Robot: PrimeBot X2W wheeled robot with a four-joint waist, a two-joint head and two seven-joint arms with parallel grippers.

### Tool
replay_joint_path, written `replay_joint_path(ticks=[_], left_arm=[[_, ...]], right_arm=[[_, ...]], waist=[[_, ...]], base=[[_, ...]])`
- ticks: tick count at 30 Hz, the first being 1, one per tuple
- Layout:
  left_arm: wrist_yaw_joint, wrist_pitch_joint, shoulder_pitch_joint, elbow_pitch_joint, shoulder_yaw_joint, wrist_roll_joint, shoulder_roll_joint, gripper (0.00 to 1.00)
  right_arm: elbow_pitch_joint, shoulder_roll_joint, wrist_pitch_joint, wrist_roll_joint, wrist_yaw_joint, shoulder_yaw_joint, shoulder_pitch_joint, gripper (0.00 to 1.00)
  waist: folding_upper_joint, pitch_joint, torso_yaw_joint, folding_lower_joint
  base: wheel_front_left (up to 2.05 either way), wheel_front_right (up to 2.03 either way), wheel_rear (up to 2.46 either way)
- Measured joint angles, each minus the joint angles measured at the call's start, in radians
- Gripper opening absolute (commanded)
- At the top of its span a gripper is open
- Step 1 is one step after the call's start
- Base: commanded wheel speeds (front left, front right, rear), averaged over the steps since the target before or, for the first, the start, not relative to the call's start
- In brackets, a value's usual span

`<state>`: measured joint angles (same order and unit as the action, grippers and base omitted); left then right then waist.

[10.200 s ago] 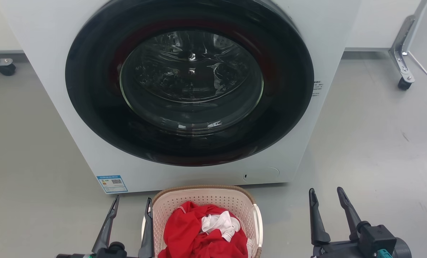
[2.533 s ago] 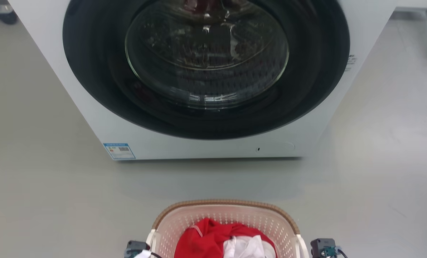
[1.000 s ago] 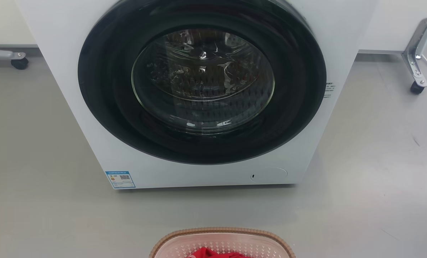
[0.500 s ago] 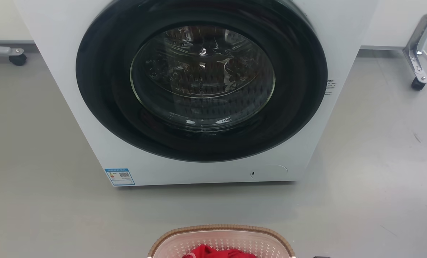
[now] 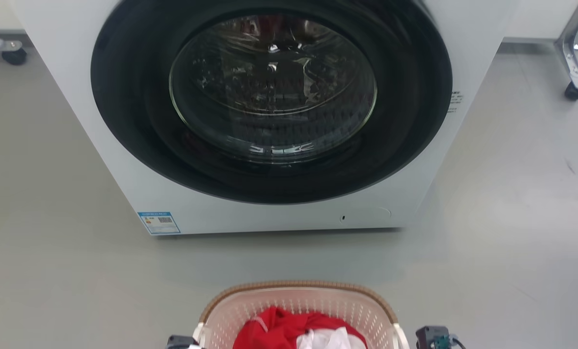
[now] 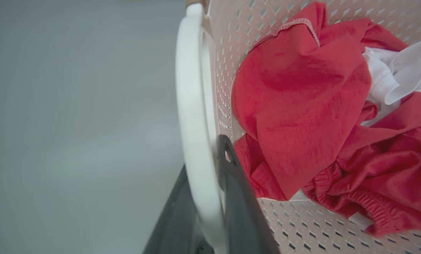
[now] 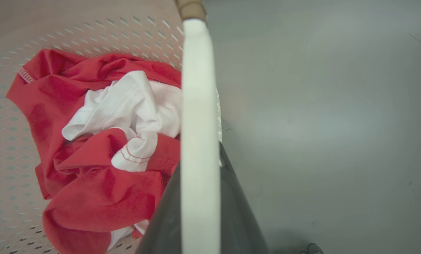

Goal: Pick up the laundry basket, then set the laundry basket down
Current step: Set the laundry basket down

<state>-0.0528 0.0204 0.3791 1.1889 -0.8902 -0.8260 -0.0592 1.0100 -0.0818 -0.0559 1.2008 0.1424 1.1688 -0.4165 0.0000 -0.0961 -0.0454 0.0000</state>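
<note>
Cream perforated plastic with a brown woven-look rim makes the laundry basket (image 5: 296,286) look stiff and light. The red garment (image 6: 302,106) and white garment (image 7: 125,106) inside it are soft and add little weight, though they may slide if the basket tips. The smooth plastic looks slippery, so the two white side handles are the sensible places to hold, gripped level and together.

That is how it is held. The left tool (image 6: 203,165) pinches the left handle (image 6: 192,106), with one dark finger inside the wall and the other outside. The right tool (image 7: 199,162) is pressed onto the right handle (image 7: 196,88) in the same way, the white bar running up between its fingers.

The basket is out on the open grey floor (image 5: 75,266) in front of the washer (image 5: 269,97). It stands well apart from the washer's front and far from the floor's back edge by the wall.

The bottom of the head view cuts off the basket's near half. Its base is hidden in every view, so I cannot tell whether it rests on the floor or hangs just above it. Each handle covers the finger pads behind it, so how firmly they bite is a guess. Dark glass and reflections obscure the washer drum.
</note>
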Motion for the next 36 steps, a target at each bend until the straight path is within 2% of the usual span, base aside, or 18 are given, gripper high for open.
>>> replay_joint_path(ticks=[14,36], left_arm=[[-0.010,0.026,0.213,-0.016,0.023,0.000,-0.002,0.00],[-0.027,0.056,0.407,-0.042,0.037,0.000,0.004,0.00]], right_arm=[[0.046,-0.003,-0.020,-0.016,0.000,-0.006,-0.265,0.00],[0.137,0.000,-0.063,-0.052,-0.002,-0.020,-0.485,0.00]], waist=[[0.0001,-0.152,-0.006,0.0002],[0.0002,-0.471,-0.045,0.0003]], base=[[0.00,0.00,0.00],[0.00,0.00,0.00]])
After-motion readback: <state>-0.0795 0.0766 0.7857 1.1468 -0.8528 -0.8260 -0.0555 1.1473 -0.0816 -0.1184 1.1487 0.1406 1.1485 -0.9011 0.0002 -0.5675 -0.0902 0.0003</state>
